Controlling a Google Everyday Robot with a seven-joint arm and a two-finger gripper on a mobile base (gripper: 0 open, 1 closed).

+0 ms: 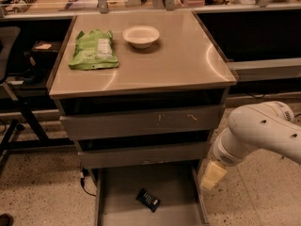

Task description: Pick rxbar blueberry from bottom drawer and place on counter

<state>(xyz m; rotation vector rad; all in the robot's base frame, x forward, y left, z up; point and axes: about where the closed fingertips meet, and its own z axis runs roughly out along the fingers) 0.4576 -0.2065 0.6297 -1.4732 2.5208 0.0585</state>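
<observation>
Camera view: looks down at the front of a cabinet whose lowest tray is pulled out.
Hand [211, 177]: hangs low at the cabinet's right side, just outside the right wall of the tray, its pale yellow tip pointing down. Whether it is open or closed cannot be told.
Arm [263, 131]: white and rounded, reaching in from the right edge.
Rxbar blueberry [148, 199]: lies flat and slanted on the tray floor, near the middle, apart from the hand.
Bottom drawer [121, 187]: open, grey, with only the bar in it.
Surface [178, 60]: glossy beige cabinet top.
Green bag [94, 49]: flat on the left of the surface.
Bowl [141, 36]: white, just right of the bag, toward the back.
Upper drawers [141, 122]: two, grey, closed, the top front scuffed.
Floor [42, 192]: speckled.
</observation>
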